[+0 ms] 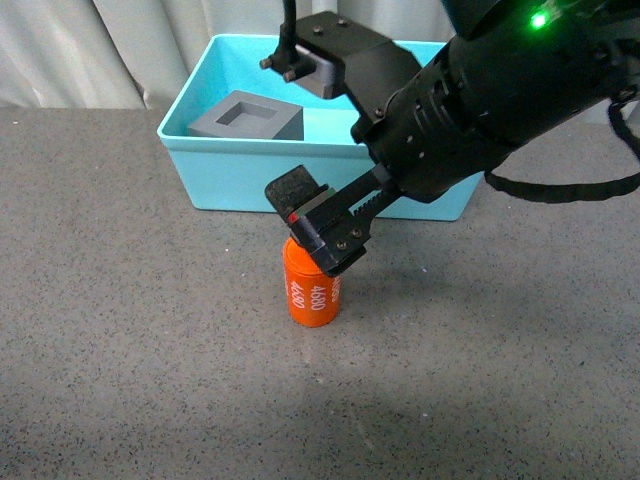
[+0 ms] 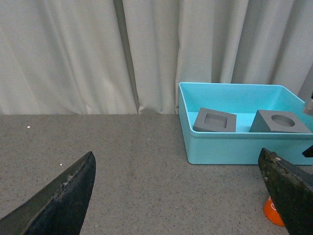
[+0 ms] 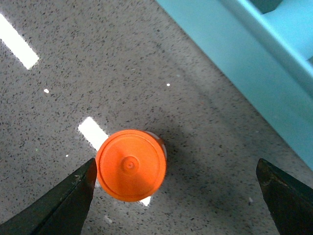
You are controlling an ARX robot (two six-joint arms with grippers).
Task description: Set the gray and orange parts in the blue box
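Right wrist view is showing the released right end effector (image 3: 177, 196) hovering over the upright orange cylinder (image 3: 131, 165), off-centre.

Square-recess cube (image 1: 245, 118) and round-recess cube (image 2: 280, 122) in bin (image 1: 300, 175), cylinder (image 1: 310, 295) before it

This is looking like a lab test setup: pale curtains (image 2: 73, 54) are hanging behind a speckled gray surface (image 1: 120, 350).
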